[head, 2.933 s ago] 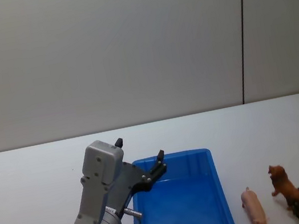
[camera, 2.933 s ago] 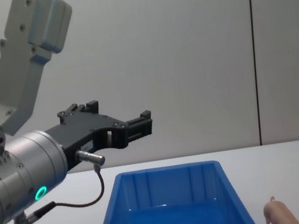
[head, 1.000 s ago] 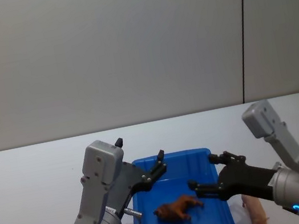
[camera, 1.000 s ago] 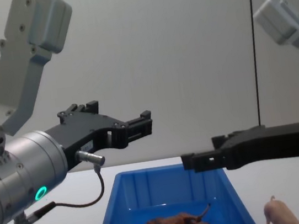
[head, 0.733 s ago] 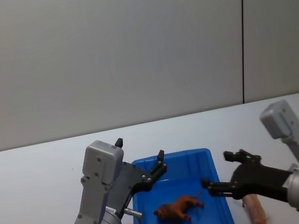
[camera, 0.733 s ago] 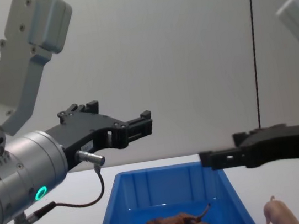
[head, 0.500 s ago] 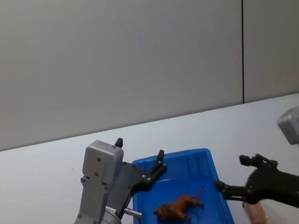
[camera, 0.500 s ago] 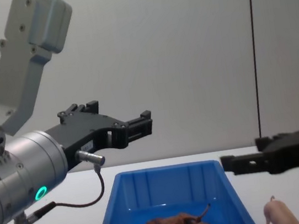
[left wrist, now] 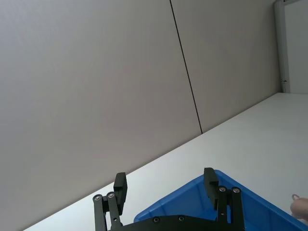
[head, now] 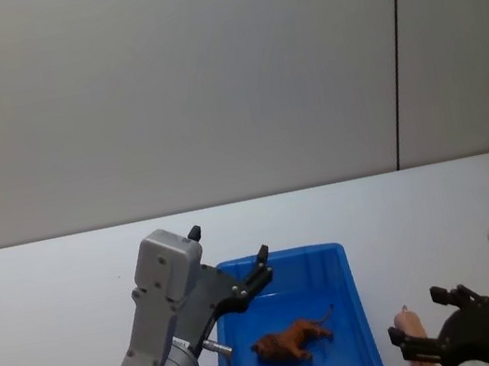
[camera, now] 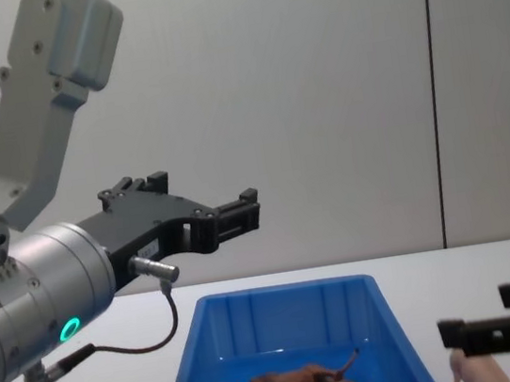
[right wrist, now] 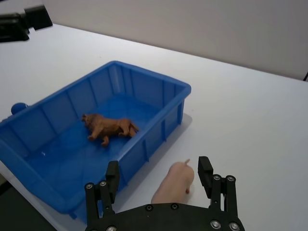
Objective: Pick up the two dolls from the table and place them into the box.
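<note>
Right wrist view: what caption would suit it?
Open right gripper hovers over the pig beside the box, where the lion already lies.

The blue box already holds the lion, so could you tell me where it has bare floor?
Bare floor lies between the lion and the box's far end wall, and between lion and near end wall. Crowded: mid-floor, where the lion lies. The pig lies outside the right wall, under the right hand.
</note>
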`<state>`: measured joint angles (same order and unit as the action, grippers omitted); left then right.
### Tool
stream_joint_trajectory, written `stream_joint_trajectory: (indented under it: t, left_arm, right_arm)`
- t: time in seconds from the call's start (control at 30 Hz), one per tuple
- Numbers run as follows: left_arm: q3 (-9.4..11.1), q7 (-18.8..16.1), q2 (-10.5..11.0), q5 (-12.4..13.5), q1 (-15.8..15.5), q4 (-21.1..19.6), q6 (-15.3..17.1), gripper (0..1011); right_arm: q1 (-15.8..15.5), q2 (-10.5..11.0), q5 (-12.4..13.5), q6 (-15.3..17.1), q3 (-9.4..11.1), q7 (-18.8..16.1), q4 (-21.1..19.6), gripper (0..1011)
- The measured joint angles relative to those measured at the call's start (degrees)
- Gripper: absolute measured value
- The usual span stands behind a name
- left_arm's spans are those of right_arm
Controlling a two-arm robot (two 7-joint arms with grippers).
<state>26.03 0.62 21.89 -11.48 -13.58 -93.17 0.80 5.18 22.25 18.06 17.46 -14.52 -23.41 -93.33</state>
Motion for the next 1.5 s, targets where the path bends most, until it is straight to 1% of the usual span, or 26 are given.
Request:
stream_joint_trajectory:
  t: [0.1,0.3,0.6,0.67,0.8,0.83,0.9,0.93,1.07,1.1,1.13,1.17,1.23,1.3,1.33,1.4,1.5]
  left_arm:
    - [0.0,0.0,0.0,0.0,0.0,0.0,0.0,1003]
    - [0.0,0.0,0.0,0.0,0.0,0.0,0.0,1003]
    - [0.0,0.0,0.0,0.0,0.0,0.0,0.0,1003]
    - [0.0,0.0,0.0,0.0,0.0,0.0,0.0,1003]
    - [0.0,0.0,0.0,0.0,0.0,0.0,0.0,1003]
    - [0.0,0.0,0.0,0.0,0.0,0.0,0.0,1003]
    - [0.0,0.0,0.0,0.0,0.0,0.0,0.0,1003]
    - [0.0,0.0,0.0,0.0,0.0,0.0,0.0,1003]
    - [0.0,0.0,0.0,0.0,0.0,0.0,0.0,1003]
    - [0.0,0.01,0.0,0.0,0.0,0.0,0.0,1003]
    - [0.0,0.0,0.0,0.0,0.0,0.0,0.0,1003]
    - [0.0,0.0,0.0,0.0,0.0,0.0,0.0,1003]
    - [0.0,0.0,0.0,0.0,0.0,0.0,0.0,1003]
    - [0.0,0.01,0.0,0.0,0.0,0.0,0.0,1003]
    - [0.0,0.0,0.0,0.0,0.0,0.0,0.0,1003]
    - [0.0,0.01,0.0,0.0,0.0,0.0,0.0,1003]
    - [0.0,0.01,0.0,0.0,0.0,0.0,0.0,1003]
  right_arm:
    - [-0.9,0.46,0.0,0.18,0.0,0.52,-0.1,1001]
    - [-1.57,0.73,-0.05,0.68,-0.16,0.81,0.13,1001]
    - [-1.69,0.4,-0.37,1.72,-0.74,0.91,2.01,1001]
    - [-1.54,0.17,-0.38,1.91,-0.9,0.94,2.64,988]
    - [-1.02,-0.43,-0.35,2.38,-1.21,1.02,3.92,910]
    - [-0.91,-0.53,-0.33,2.46,-1.25,1.04,4.12,862]
    - [-0.52,-0.88,-0.24,2.68,-1.42,1.13,4.84,811]
    - [-0.4,-0.99,-0.21,2.75,-1.46,1.16,5.05,811]
    - [0.24,-1.54,-0.11,3.08,-1.63,1.4,6.01,663]
    - [0.46,-1.72,-0.08,3.18,-1.67,1.53,6.3,644]
    - [0.46,-1.72,-0.08,3.18,-1.67,1.53,6.3,601]
    - [0.67,-1.88,-0.04,3.25,-1.71,1.7,6.57,589]
    - [0.94,-2.09,-0.03,3.27,-1.76,1.94,6.89,503]
    - [1.09,-2.19,-0.03,3.24,-1.79,2.18,7.05,459]
    - [1.2,-2.29,-0.07,3.08,-1.81,2.47,7.12,405]
    - [1.31,-2.36,-0.25,2.73,-1.82,2.91,7.15,369]
    - [1.35,-2.4,-0.57,2.23,-1.83,3.46,7.06,369]
